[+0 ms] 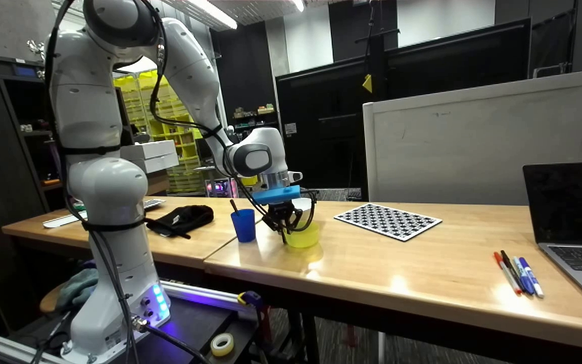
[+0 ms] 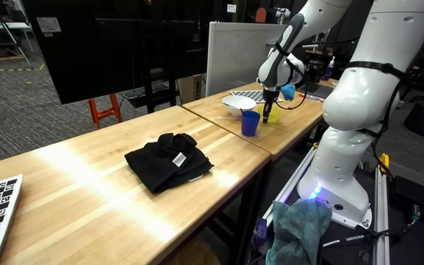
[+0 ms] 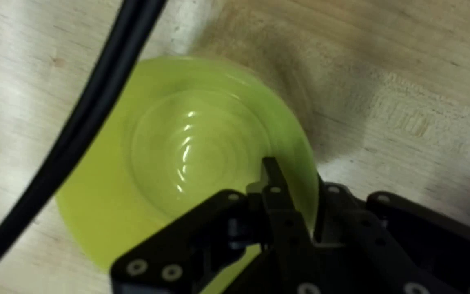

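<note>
Mind twin black cables (image 3: 80, 132) crossing above round yellow plastic bowl (image 3: 206, 151) on wooden worktop (image 3: 402, 81). With black tool (image 3: 296, 175) astride bowl rim, cannot tell whether clenched; square fingers (image 3: 276, 190) against bowl wall.

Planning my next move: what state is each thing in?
Yellow bowl: opening up, nothing seen inside
Fingers: astride its rim; clamped or not, unclear
White bowl: upright, contents unclear
Blue cup: upright, dark stick in it
Laptop: open, screen dark
Pens: lying loose
Black cloth: crumpled
Teal towel: draped
Patterned board: flat
Base lights: lit blue
</note>
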{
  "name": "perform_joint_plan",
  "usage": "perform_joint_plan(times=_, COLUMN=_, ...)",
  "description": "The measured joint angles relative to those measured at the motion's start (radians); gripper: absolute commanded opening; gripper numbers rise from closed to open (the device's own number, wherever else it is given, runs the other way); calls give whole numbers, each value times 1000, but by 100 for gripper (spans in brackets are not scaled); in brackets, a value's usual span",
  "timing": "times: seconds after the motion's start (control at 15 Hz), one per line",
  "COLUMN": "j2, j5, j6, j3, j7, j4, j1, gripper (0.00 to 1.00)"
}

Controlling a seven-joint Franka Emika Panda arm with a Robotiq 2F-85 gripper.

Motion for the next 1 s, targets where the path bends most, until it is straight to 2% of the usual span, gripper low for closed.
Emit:
perform_joint_plan(times=0.2, j2=-1, j5=-17, j6=0, j3=0, j7=16, j4=3, j1=-3, gripper=0)
perform_joint_plan(times=0.47, j2=-26, j5=-116, j6=-22, j3=-10, j7=102, j4=5, j1=-19, gripper=1)
perform_joint_plan(times=0.73, j2=-71, j5=-213, j6=-123, j3=-22, j7=187, j4=3, j1=-45, gripper=1)
perform_joint_plan(times=1.0, j2=-173, j5=-300, j6=-255, j3=-26, j7=254, j4=2, j1=-67, gripper=1)
